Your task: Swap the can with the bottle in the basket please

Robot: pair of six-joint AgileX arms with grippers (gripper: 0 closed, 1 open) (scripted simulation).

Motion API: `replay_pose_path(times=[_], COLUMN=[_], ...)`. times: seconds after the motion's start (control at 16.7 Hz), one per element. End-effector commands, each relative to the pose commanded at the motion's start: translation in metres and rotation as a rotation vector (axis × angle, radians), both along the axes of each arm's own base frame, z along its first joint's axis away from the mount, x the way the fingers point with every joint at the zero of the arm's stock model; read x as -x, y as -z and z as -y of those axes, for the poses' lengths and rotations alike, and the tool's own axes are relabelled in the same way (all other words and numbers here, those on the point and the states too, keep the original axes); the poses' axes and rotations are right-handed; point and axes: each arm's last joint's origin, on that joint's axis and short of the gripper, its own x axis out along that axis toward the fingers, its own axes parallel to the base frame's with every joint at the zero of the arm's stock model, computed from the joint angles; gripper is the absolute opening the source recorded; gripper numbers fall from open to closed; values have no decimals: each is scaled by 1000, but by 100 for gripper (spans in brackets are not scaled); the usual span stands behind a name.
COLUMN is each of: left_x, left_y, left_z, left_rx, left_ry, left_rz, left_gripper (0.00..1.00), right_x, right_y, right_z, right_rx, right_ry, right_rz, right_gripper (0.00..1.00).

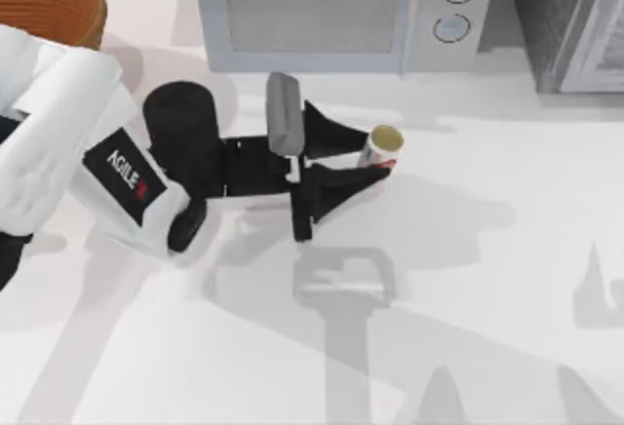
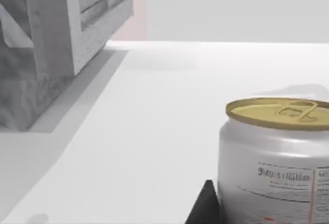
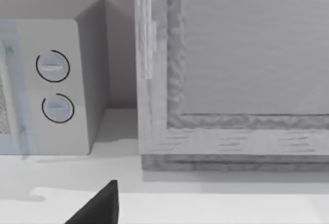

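Note:
The can (image 1: 384, 144) is small and white with a red label and a gold top. It stands upright in front of the microwave, right of the table's middle. My left gripper (image 1: 378, 156) reaches in from the left and is shut on the can, one black fingertip (image 1: 357, 136) behind it and one in front. The left wrist view shows the can (image 2: 275, 167) close up with one fingertip (image 2: 204, 207) against its side. The orange-brown wicker basket (image 1: 49, 4) sits at the far left corner, partly behind my left arm. The bottle is out of view. My right gripper (image 3: 100, 208) shows as a dark edge.
A pale grey microwave (image 1: 341, 11) stands at the back centre, just behind the can. A grey speckled cabinet (image 1: 570, 20) fills the back right corner. The right wrist view faces the microwave's two knobs (image 3: 54, 85) and the cabinet (image 3: 231, 70).

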Motion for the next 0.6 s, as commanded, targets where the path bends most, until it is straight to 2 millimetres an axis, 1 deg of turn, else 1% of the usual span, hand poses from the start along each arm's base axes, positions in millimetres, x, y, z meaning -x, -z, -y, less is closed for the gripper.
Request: replay_pose_path(times=[0.12,0.24,0.3,0.6], left_x=[1,2,2,2], left_y=[19,31,33,33], left_z=[5,8,9,9], left_rx=[-3,-4,-5,-5], left_ry=[42,66,72,72], left_rz=[-6,-10,-11,-11], left_gripper=[0,0,0,0], right_x=[0,0,0,0], right_y=[0,0,0,0], right_z=[0,0,0,0], right_rx=[0,0,0,0], right_ry=[0,0,0,0], right_rz=[0,0,0,0], right_gripper=[100,100,100,100])
